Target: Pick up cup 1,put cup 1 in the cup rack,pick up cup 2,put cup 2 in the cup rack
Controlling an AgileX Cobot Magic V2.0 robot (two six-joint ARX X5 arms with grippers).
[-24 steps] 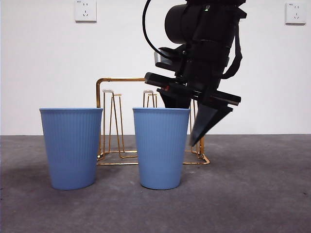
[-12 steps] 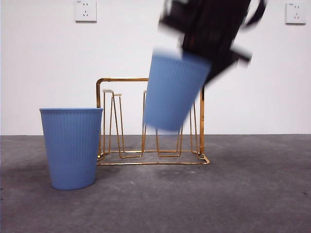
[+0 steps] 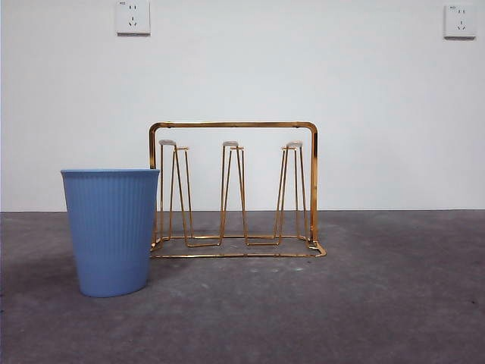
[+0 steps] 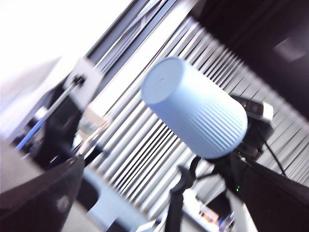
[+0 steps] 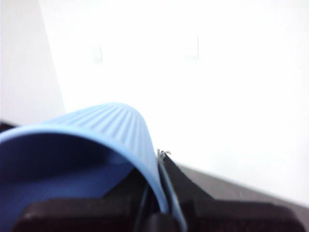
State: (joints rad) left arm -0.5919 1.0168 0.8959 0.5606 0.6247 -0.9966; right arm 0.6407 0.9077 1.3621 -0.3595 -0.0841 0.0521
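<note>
The cup (image 3: 111,231) on the table (image 3: 364,303) is covering the rack's (image 3: 233,189) near left corner. In the right wrist view the lifted cup (image 5: 82,159) is running off the picture's edge and hiding little of the right pincer (image 5: 161,193). In the left wrist view everything is smearing: the lifted cup (image 4: 195,113) is showing soft-edged, and the arm behind it is blurring into dark shapes.
</note>
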